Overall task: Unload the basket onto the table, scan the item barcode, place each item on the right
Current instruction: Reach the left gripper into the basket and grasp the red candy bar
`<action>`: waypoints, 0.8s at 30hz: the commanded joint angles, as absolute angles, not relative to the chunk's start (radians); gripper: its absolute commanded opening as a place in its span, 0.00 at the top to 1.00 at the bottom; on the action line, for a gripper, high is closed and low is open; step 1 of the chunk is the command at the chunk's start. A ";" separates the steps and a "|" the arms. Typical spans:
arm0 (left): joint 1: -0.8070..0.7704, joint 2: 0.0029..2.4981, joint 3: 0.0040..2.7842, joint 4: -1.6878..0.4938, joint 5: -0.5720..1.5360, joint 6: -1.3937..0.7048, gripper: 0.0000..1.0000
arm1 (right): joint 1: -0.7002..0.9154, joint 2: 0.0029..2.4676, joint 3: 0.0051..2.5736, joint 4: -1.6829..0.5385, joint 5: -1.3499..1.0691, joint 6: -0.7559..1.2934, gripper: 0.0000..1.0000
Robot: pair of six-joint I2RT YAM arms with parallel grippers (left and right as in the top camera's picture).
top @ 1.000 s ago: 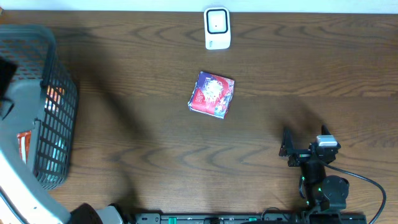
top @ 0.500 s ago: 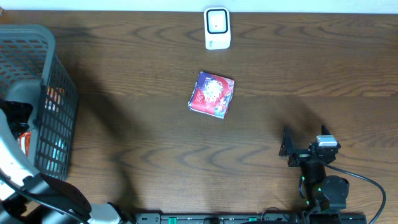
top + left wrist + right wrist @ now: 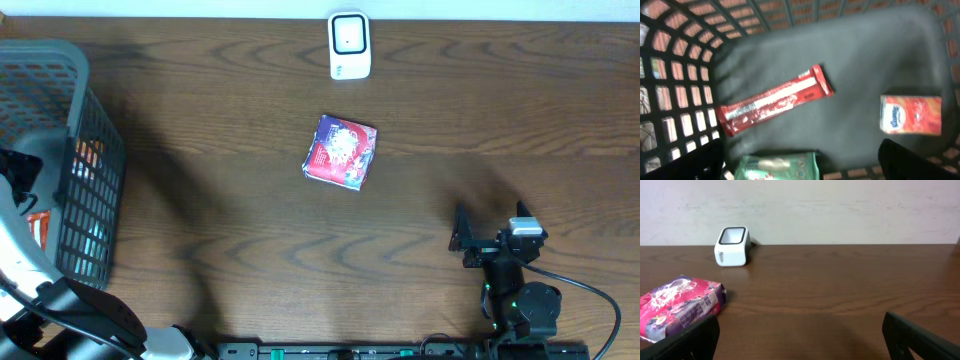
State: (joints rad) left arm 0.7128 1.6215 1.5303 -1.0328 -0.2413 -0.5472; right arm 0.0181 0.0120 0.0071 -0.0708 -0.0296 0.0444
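The left wrist view shows inside the basket (image 3: 865,55): red bar (image 3: 775,105) and orange box (image 3: 912,115) lie beyond the downward-pointing left gripper (image 3: 812,162), its fingers wide and empty, green pack (image 3: 777,167) untouched between them. The right gripper (image 3: 800,345) sits level, spread, empty; pink packet (image 3: 680,307) lies beyond one finger, scanner (image 3: 732,246) farther

Black and pale-grey arms
Right arm (image 3: 520,300) is black, with grey wrist block (image 3: 523,232), green lights (image 3: 514,303), looping black cable (image 3: 603,297); left arm (image 3: 20,265) pale-shelled over a black joint (image 3: 95,320).
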 commanded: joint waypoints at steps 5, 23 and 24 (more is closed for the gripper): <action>0.719 1.635 1.541 -1.011 -0.301 -0.466 0.02 | 0.032 0.007 0.006 -0.075 -0.035 0.055 0.01; 0.752 1.887 1.541 -0.963 -0.273 -0.130 0.00 | 0.032 0.007 0.006 -0.075 -0.035 0.055 0.01; 0.764 1.905 1.541 -0.971 -0.240 -0.118 0.00 | 0.032 0.007 0.006 -0.075 -0.035 0.055 0.01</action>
